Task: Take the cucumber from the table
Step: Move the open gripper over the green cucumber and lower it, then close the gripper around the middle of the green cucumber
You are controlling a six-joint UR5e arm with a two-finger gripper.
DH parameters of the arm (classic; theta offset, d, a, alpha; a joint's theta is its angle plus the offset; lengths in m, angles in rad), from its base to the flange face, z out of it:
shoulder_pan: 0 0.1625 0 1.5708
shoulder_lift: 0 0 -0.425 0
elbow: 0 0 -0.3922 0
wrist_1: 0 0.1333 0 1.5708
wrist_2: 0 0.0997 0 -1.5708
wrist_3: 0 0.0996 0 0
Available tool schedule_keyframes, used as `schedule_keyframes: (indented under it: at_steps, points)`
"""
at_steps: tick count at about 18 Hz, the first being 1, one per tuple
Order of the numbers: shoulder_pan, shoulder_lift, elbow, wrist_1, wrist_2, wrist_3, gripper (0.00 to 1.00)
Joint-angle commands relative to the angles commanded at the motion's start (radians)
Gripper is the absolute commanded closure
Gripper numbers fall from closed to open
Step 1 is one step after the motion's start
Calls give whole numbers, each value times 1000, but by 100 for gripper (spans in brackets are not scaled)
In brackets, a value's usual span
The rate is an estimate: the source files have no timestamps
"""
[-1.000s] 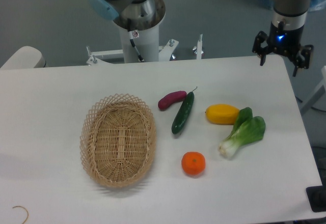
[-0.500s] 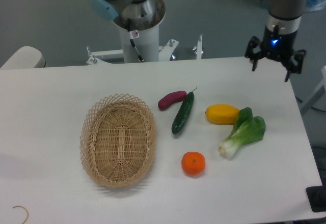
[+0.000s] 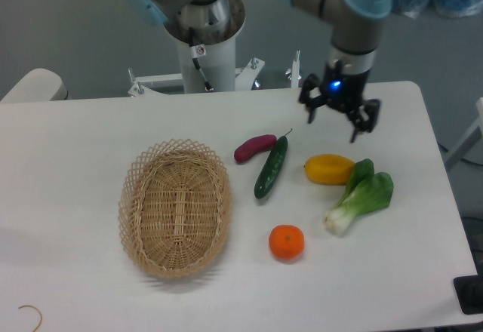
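The cucumber (image 3: 272,167) is a slim dark green glossy cylinder lying on the white table (image 3: 75,143) near the middle, its thin stem pointing up and right. It touches the short reddish-purple sweet potato (image 3: 254,148) at its upper end. My gripper (image 3: 336,121) hangs above the table to the right of the cucumber and just above the yellow vegetable. It is open and empty, with its fingers spread wide.
A woven wicker basket (image 3: 175,207) stands left of the cucumber. A yellow vegetable (image 3: 329,169), a leafy bok choy (image 3: 362,195) and an orange (image 3: 287,242) lie to the right and below. The arm's base column (image 3: 204,53) stands at the back.
The gripper has swung left from the table's back right corner to a spot above the yellow vegetable, nearer the cucumber. The objects on the table have not moved.
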Motion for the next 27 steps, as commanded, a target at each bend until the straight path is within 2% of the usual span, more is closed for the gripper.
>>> schedule_keyframes:
  at_steps: [4, 7, 10, 15, 24, 27]
  points:
    - [-46, -11, -58, 60, 98, -22, 0]
    - [-51, -28, -106, 121, 106, -22, 0]
    - [-84, -77, -89, 126, 111, -29, 0]
    - [-117, -116, -88, 125, 106, -31, 0]
    - [-115, -212, -52, 126, 106, -31, 0]
    - [-115, -216, -52, 128, 104, -54, 0]
